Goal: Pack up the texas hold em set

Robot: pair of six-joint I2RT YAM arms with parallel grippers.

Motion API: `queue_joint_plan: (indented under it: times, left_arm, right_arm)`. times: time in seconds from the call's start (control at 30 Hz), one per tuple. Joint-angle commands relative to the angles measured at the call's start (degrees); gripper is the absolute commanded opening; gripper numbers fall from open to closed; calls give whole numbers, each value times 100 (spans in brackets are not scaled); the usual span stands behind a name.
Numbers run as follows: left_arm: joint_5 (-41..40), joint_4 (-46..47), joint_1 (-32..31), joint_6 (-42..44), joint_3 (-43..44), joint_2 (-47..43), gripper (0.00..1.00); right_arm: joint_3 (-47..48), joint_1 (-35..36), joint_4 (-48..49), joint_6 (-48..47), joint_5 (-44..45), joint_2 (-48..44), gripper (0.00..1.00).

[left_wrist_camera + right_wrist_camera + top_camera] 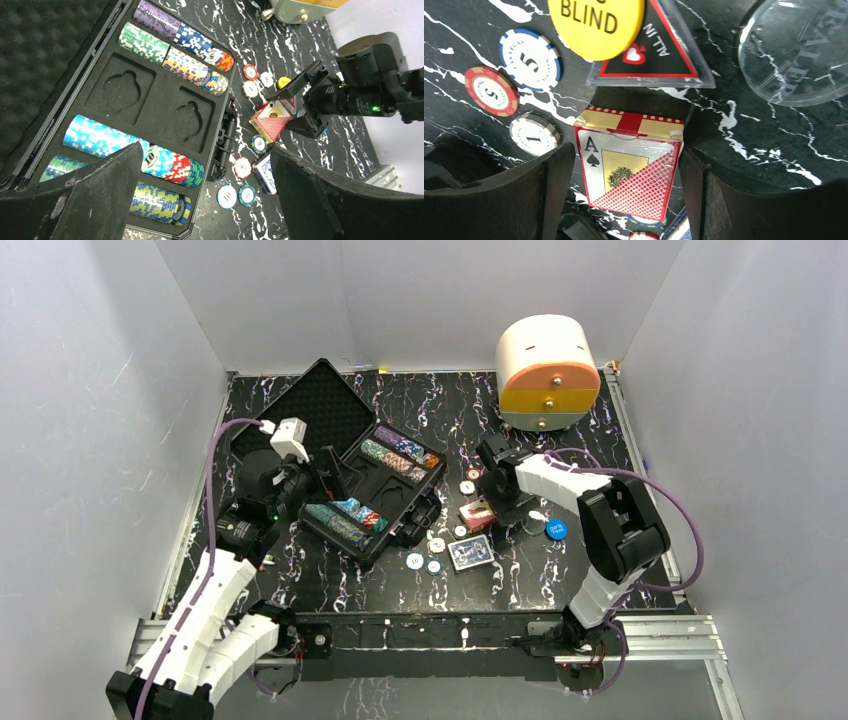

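On the left, the left hand (205, 157) hangs wide open over the open black case (150, 102) with its rows of chips (170, 47), and just right of that the right hand (628, 152) is clamped on the red card deck (629, 172) among loose chips (530, 59) on the surface (774, 150).

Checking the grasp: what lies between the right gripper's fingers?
The red card deck, shown in the right wrist view; whether the right gripper pinches it is unclear.
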Motion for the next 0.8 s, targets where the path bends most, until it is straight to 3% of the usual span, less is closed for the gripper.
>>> queue_joint_plan:
  times: [0.0,0.17,0.43,0.53,0.6,0.77]
  left_arm:
    - [-228,-114,31,350,50,30,98]
    - [-578,-462,34,731,232,137,98]
    - [-507,-437,32,578,132,102,98]
    - [-516,-443,36,563,123,76,98]
    - [-497,-455,35,540,110,72,98]
    - [49,-460,31,387,134,160,98]
  right_arm:
    - [249,19,-84,158,112,246,82]
    - [587,15,-441,68,-35,683,83]
    - [1375,19,-1427,-167,-114,1469,85]
    - [1409,19,-1385,-240,-127,1513,77]
    - [1496,17,-1376,-335,-124,1513,65]
    - [1891,23,-1332,-726,-49,1143,58]
